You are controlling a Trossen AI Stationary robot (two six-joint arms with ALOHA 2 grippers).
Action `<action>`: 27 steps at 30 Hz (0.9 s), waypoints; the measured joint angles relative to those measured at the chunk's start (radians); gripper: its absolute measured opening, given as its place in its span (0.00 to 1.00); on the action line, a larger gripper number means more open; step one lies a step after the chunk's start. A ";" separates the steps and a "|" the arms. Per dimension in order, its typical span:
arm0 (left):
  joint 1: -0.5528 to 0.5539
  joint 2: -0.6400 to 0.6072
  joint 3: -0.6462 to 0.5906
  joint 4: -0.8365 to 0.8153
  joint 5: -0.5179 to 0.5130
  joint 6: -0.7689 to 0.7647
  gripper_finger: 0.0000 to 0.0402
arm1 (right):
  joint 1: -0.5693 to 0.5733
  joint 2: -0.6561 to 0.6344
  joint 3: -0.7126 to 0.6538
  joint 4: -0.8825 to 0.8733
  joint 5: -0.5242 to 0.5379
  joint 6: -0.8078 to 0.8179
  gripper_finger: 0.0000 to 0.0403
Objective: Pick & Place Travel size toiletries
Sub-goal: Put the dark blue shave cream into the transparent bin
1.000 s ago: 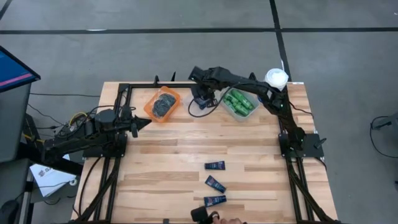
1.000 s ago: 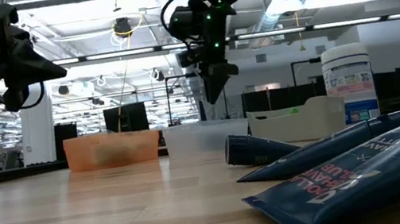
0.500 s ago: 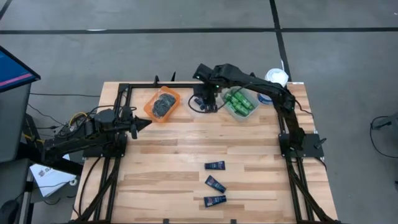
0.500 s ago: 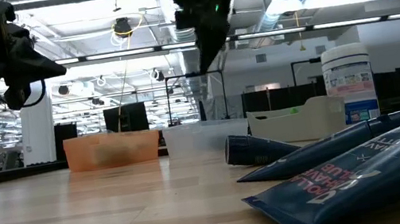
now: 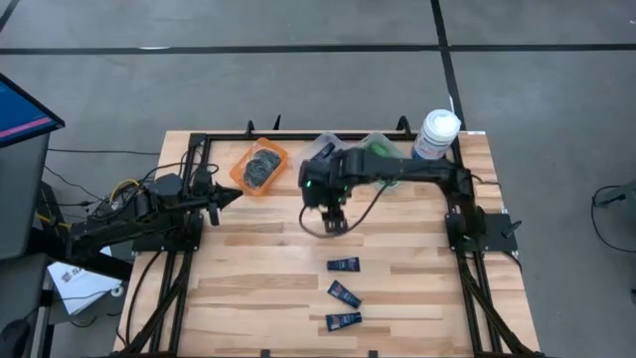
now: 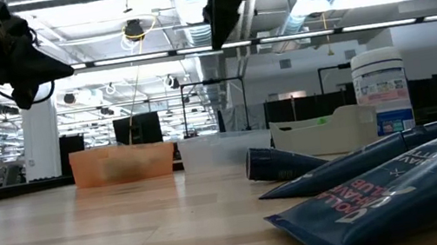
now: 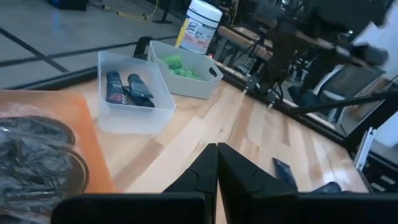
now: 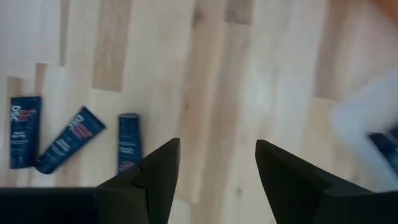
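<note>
Navy tubes, near: three (image 5: 344,292) lying loose on the table (image 5: 258,268).
Right gripper (image 5: 331,221): mid-table, above bare wood, jaws apart, holding nothing.
Left gripper (image 5: 231,196): left side, jaws together.
Far bins: orange bin (image 5: 243,168) with grey tins (image 5: 261,165); clear bin (image 7: 134,111) with two navy tubes (image 7: 127,89); green bottles (image 7: 182,67) beside.

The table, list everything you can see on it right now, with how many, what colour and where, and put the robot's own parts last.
Navy tubes: three, dark navy, loose on the near part of the wooden table.
Navy tubes in bin: two, dark navy, in the clear bin between the other bins.
Green bottles: several, bright green, in the pale bin beside the jar.
Round tins: several, dark grey, in the orange bin.
Jar: one, white with blue label, far right corner.
Left gripper: shut, empty, waiting at the left side.
Right gripper: open, empty, above bare wood, between the bins and the loose tubes.
</note>
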 joint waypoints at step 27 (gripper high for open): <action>-0.006 0.065 -0.225 0.425 0.109 0.004 0.01 | 0.257 0.052 -0.159 0.149 0.030 0.264 0.52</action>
